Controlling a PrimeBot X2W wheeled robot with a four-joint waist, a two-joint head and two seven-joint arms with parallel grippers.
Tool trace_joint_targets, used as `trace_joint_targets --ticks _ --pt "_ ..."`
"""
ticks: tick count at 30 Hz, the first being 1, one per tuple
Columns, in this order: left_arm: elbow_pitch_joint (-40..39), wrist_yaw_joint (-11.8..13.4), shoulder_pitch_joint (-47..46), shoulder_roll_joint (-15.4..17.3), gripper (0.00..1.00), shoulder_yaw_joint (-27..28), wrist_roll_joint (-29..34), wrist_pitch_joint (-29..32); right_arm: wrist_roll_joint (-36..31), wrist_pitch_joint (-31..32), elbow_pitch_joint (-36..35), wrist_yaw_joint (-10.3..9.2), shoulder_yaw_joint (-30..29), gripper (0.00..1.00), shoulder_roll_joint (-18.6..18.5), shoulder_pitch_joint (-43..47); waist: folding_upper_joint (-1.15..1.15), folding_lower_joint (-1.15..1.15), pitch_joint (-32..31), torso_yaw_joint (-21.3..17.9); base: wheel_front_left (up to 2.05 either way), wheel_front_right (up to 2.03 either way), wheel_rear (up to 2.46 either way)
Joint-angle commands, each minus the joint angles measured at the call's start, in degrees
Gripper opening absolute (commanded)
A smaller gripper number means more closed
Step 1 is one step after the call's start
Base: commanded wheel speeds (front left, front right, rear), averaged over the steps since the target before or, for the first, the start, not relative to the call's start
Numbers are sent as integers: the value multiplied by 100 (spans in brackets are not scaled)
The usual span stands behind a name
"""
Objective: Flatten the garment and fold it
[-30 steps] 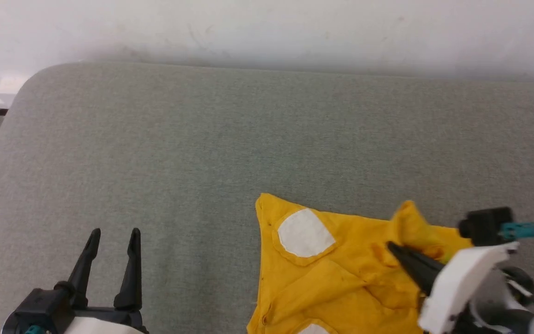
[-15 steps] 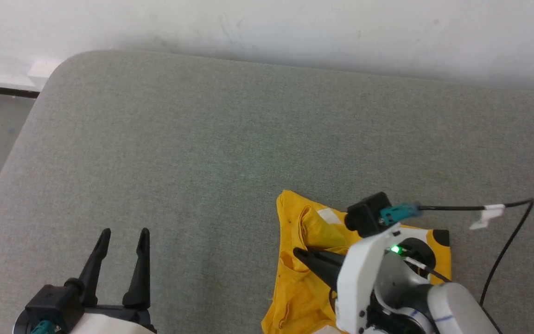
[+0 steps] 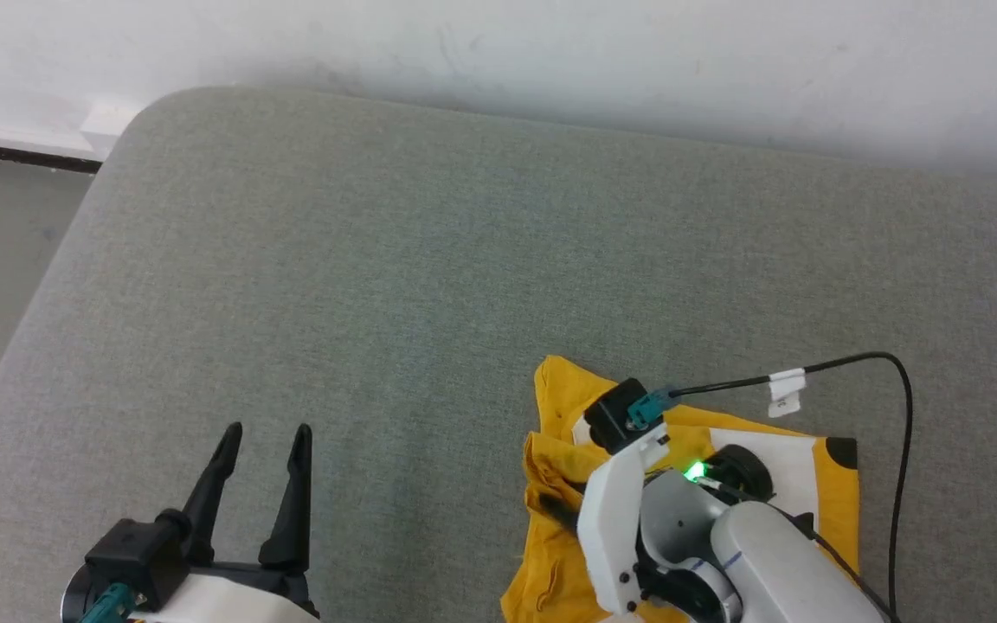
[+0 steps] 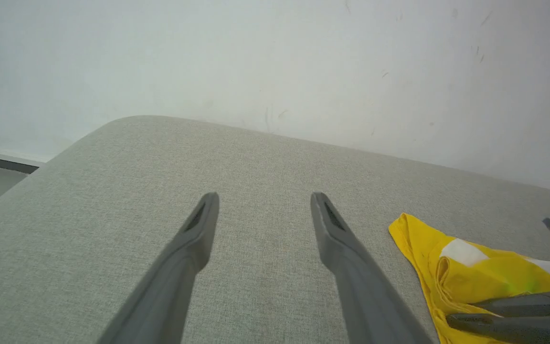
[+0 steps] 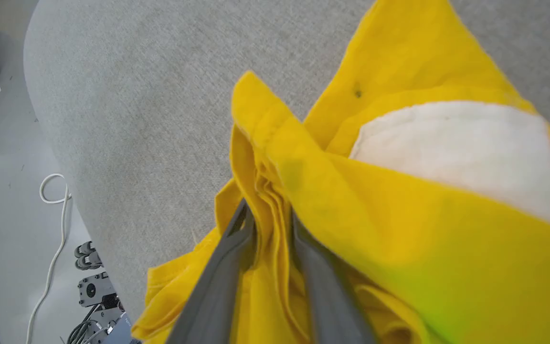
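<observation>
One bright yellow garment [image 3: 550, 459] lies crumpled on the grey padded surface [image 3: 464, 260], toward the near edge and to the robot's right of the middle. Its far corner points toward the wall [image 3: 550, 43]. A white patch [image 5: 456, 153] shows on its upper layer, and a black dot [image 3: 841, 450] sits at its right edge. The right gripper [image 3: 553, 506] reaches in from the right, pointing left, with its two dark fingers set narrowly either side of a bunched, pleated fold at the shirt's left side. In the right wrist view the cloth [image 5: 399, 229] fills the gap between the fingers of this gripper [image 5: 270, 220] and rises past their tips, and the pincer is easing open around that fold. A green light [image 3: 694, 472] glows on the wrist, and a black cable [image 3: 897, 433] loops out to the right. The left gripper [image 3: 266, 430] hovers well apart from the shirt at the lower left, its fingers spread wide over bare fabric with nothing between them.
</observation>
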Motion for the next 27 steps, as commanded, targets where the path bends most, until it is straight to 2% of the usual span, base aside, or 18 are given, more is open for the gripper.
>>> trace_joint_targets --ticks 1,5,8,11,16,20,23,27 --pt "41 -24 -91 -36 100 -19 -28 -5 58 -60 95 -5 113 100 -15 -72 0 0 -56 15 0 0 0" --pt "84 2 -15 -19 100 5 -54 -6 472 -89 -113 -5 383 100 -15 -159 0 0 -159 -115 0 0 0" --pt "83 12 48 -7 100 3 -71 -4 677 -183 -493 -5 243 100 -15 -138 0 0 -244 -216 0 0 0" --pt "46 46 125 6 100 17 -78 -5 685 -328 -942 -5 -308 100 -15 99 0 0 -320 -304 0 0 0" --pt "-60 102 259 56 100 39 -68 -2 177 -449 -1851 -5 -1818 100 -15 971 0 0 -375 -443 0 0 0" --pt "-160 156 330 100 100 65 -59 9 17 -542 -2438 -5 -2816 100 -15 1808 0 0 -394 -540 0 0 0" --pt "-238 178 352 105 100 53 -52 18 46 -622 -2553 -5 -3218 100 -15 2329 0 0 -371 -587 0 0 0" --pt "-304 184 362 144 100 45 -41 41 235 -750 -2388 -5 -3251 100 -15 2658 0 0 -341 -628 0 0 0"
